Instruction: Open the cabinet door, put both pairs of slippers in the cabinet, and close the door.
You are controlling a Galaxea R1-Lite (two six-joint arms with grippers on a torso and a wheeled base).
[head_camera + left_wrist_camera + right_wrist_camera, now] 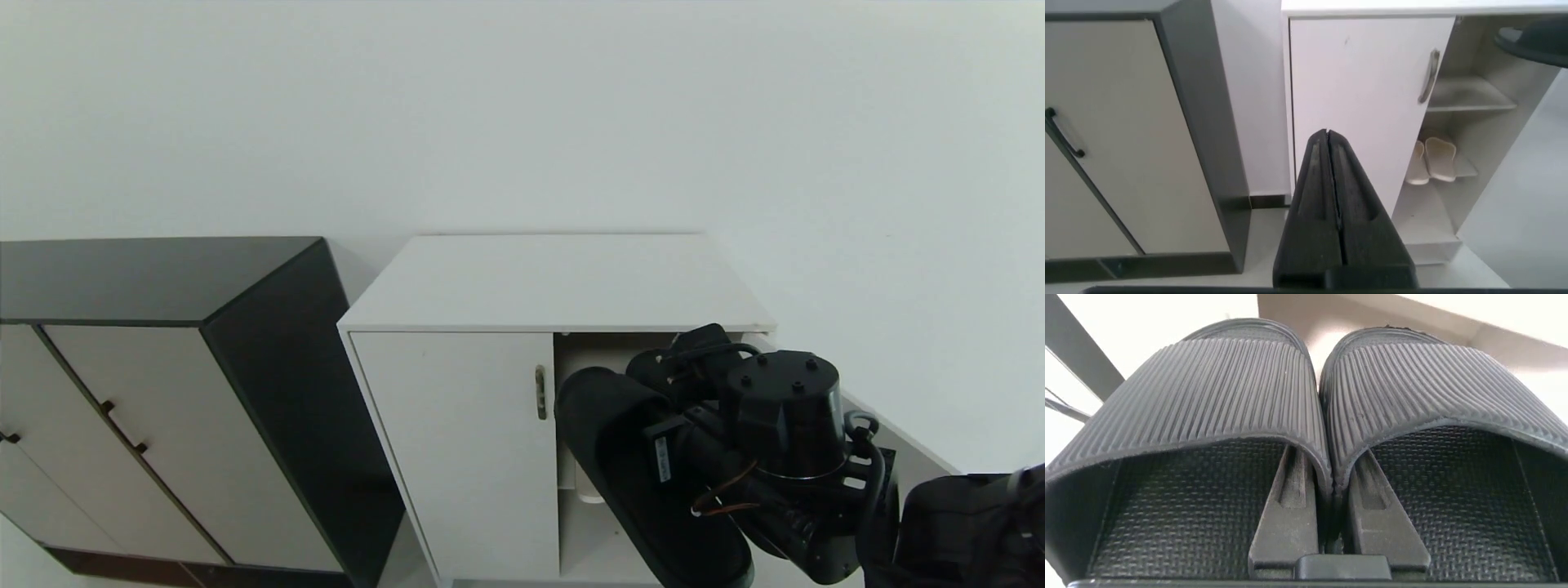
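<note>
Left gripper (1328,140), lower centre of left wrist view: jaws pressed together, nothing held. White slippers (1432,159) on cabinet (555,282) shelf, right of centre. Black slippers (645,490), lower right of head view before the open side: right gripper (1329,461) clamps their touching inner walls. Likely light, soft, ribbed rubber.

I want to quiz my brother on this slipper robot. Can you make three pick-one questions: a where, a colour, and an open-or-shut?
1. Where are the white slippers?
A. On top of the cabinet.
B. On a shelf inside the white cabinet.
C. On the floor.

2. What colour is the pair of slippers in the right gripper?
A. Black.
B. Red.
C. Yellow.

3. How is the left gripper?
A. Wide open.
B. Shut, holding nothing.
C. Shut on a slipper.

Answers:
1 B: they lie side by side on that shelf.
2 A: both held slippers are black.
3 B: it is closed tight, with nothing in it.
</note>
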